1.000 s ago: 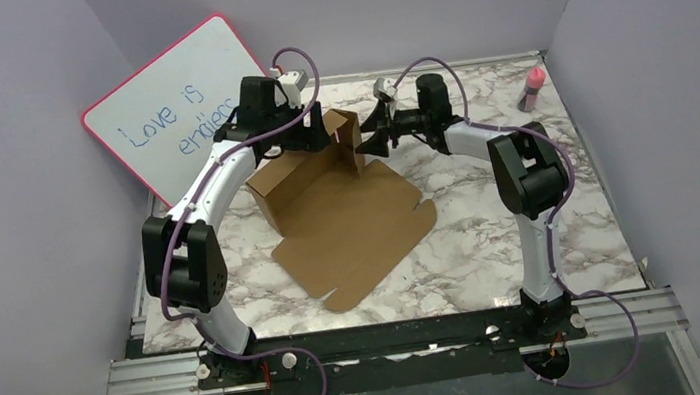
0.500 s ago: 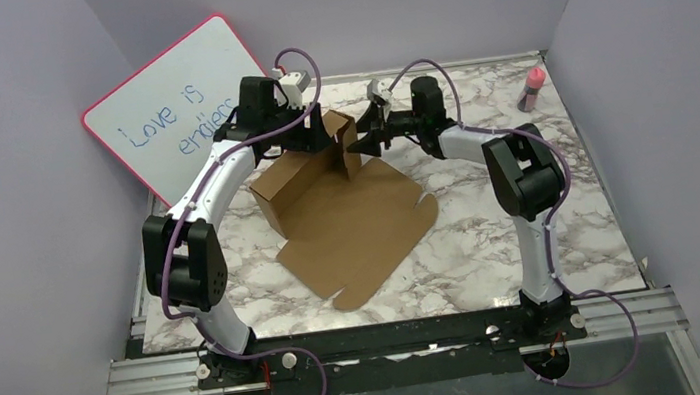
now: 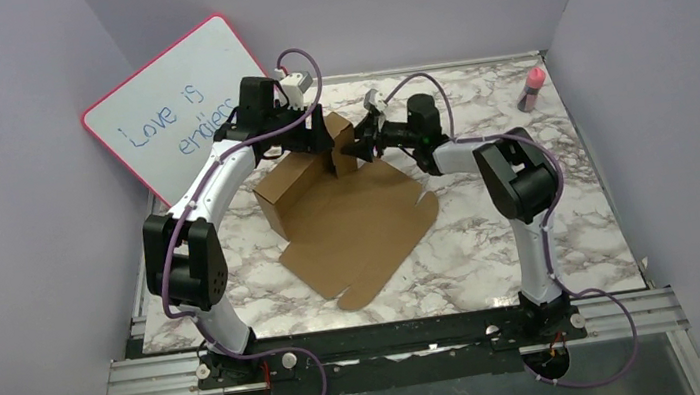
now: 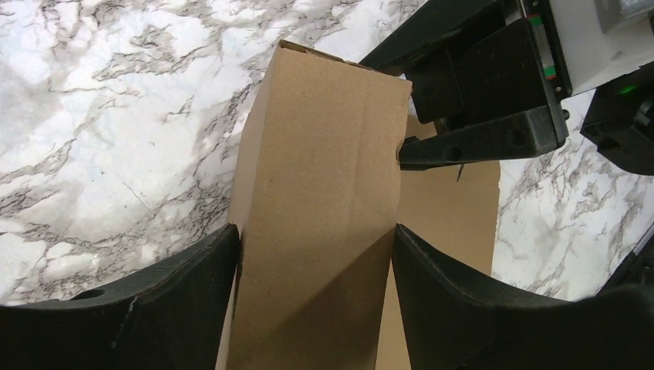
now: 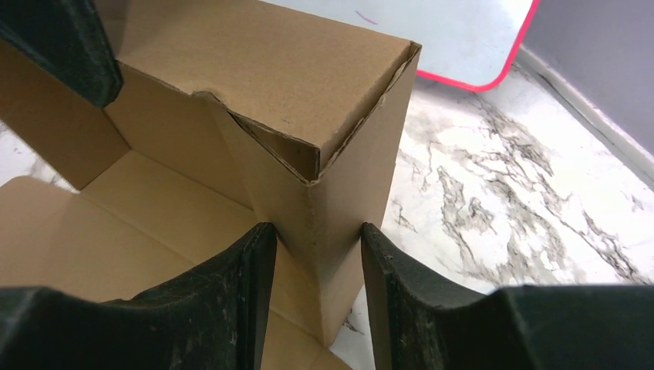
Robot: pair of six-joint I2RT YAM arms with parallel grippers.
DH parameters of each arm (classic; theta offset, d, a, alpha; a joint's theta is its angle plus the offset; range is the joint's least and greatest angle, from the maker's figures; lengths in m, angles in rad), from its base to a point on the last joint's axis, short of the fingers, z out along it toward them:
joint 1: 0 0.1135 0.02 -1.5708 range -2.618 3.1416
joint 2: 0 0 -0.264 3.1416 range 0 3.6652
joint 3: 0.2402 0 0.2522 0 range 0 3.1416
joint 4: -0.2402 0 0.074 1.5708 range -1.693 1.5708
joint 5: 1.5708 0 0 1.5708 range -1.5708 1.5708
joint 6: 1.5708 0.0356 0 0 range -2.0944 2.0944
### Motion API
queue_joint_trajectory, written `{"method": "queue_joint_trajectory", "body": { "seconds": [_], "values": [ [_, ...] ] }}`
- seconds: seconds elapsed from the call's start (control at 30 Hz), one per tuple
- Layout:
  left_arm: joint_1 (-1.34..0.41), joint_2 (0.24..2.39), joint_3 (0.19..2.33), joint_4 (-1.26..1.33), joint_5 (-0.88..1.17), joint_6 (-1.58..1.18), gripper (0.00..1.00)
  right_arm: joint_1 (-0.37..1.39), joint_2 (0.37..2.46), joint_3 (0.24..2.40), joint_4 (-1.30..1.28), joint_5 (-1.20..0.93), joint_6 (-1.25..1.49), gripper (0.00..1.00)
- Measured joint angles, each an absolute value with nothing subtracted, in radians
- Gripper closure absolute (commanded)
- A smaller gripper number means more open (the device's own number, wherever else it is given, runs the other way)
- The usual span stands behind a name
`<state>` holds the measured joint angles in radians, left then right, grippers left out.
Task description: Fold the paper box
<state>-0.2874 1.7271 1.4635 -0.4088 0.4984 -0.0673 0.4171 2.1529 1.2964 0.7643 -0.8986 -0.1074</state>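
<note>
The paper box (image 3: 354, 222) is roughly halfway, I'd say. It sits on the marble worktop (image 3: 492, 240) toward the far left, just in front of the whiteboard (image 3: 169, 109). The far end is stood up, with walls raised and one of them bent over into a wide top panel. The big lid panel lies flat toward the arms with its flaps untucked (whether every side wall is up I can't tell from the top view).

The left fingers (image 4: 177, 308) are spread wide and pressed against both long edges of that top panel, so it's gripped. The right fingers (image 5: 208, 308) sit much narrower, straddling the upright corner next to it and about touching both sides. I can't tell if they're actually clamping.

Left to do, my guess: lock that corner, sort out any remaining walls, then close the lid and tuck it.
</note>
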Motion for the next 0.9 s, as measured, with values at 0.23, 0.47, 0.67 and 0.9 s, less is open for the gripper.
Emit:
{"method": "queue_joint_trajectory", "body": {
  "seconds": [0.23,0.47,0.67,0.9],
  "values": [
    [-0.287,1.727,1.464,-0.408,0.535,-0.067,0.27,0.441,2.153,1.282,0.842,-0.808,-0.076,0.57],
    [-0.287,1.737,1.465,-0.408,0.565,-0.068,0.24,0.472,2.155,1.274,0.899,-0.71,-0.061,0.67],
    [-0.288,1.761,1.479,-0.409,0.595,-0.084,0.23,0.483,2.155,1.244,0.933,-0.642,-0.057,0.75],
    [-0.289,1.771,1.481,-0.407,0.623,-0.117,0.23,0.494,2.127,1.189,0.944,-0.562,-0.057,0.78]
  ]
}}
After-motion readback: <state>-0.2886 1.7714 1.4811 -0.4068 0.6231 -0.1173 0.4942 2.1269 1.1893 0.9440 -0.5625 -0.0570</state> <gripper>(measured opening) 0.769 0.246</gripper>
